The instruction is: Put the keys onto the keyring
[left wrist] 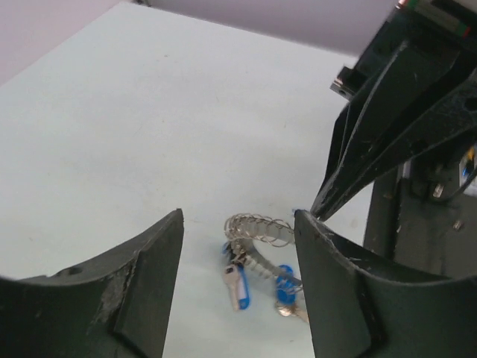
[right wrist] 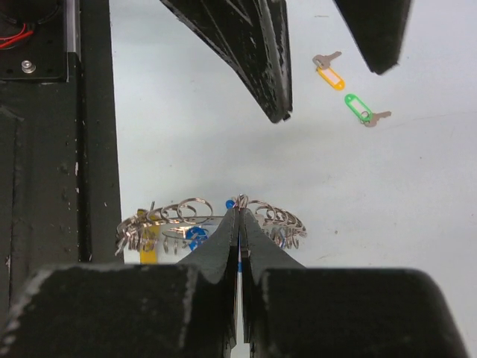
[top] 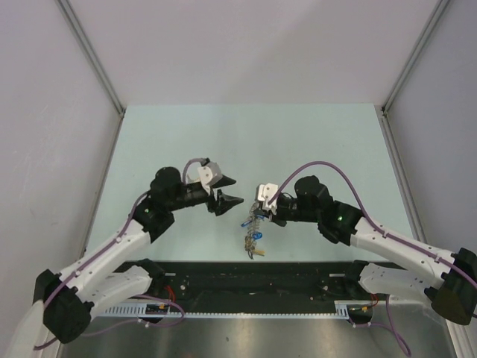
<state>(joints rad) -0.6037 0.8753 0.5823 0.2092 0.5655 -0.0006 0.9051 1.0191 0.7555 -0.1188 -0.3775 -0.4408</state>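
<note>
Closed tight, my right gripper [right wrist: 238, 209] pinches the keyring [right wrist: 186, 216] at its rim, both fingers pressed together with the wire at their tips. From my right wrist the keyring shows edge-on. Its long axis runs straight across the view, left to right, with coiled small rings and keys bunched on either side of my grip. A yellow tag [right wrist: 149, 250] sits toward its left end and blue tags [right wrist: 196, 237] hang near the middle. From above, that same axis runs from my right fingertips back toward the near edge of the table [top: 223, 142], yellow end nearest my bases. I cannot tell whether its low side touches the table.

Just beyond it my left gripper [top: 229, 192] faces the right one, jaws spread wide and gripping nothing, its tips close to the keyring but apart from it.

Farther out, past the left fingers, two loose keys lie flat on the table, near each other and not touching. The orange key [right wrist: 328, 72] lies at a slant, metal end pointing to the upper left of my right wrist view, tag toward the lower right. The green key [right wrist: 361, 110] lies on nearly the same slant the other way round: tag at upper left, metal end pointing right
</note>
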